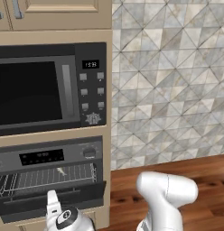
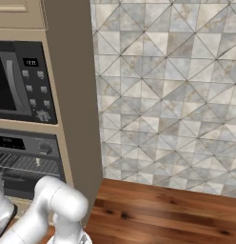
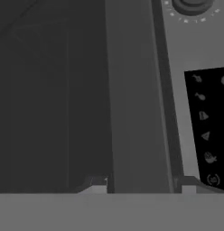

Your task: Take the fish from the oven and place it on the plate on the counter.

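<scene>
A reddish-brown wood worktop (image 1: 208, 169) runs to the right of the cabinet column that houses the oven (image 1: 50, 157). Nearest the camera on the wrist, the hand (image 3: 143, 185) is at the upper part of the oven door (image 1: 50, 198). The fingertips stand wide apart, so the hand is judged to be open, with nothing held. The door is seen lowered only part of the way. Behind it, the wire rack (image 1: 37, 179) is exposed, and the fish (image 1: 61, 171) lies on that rack, towards its rear and right of centre. The grip is taken near the fingertips, so the bar could slip out if the pull is not kept in line with the swing of the door. A released door could be left too high for entry. If the reach is attempted through this narrow gap, the wrist could strike the door edge or the control panel. The fish is small and slim. A misjudged closing could push it deeper or wedge it between the wires. Beyond the cabinet, the tiled wall (image 1: 168, 90) poses no hazard.
</scene>
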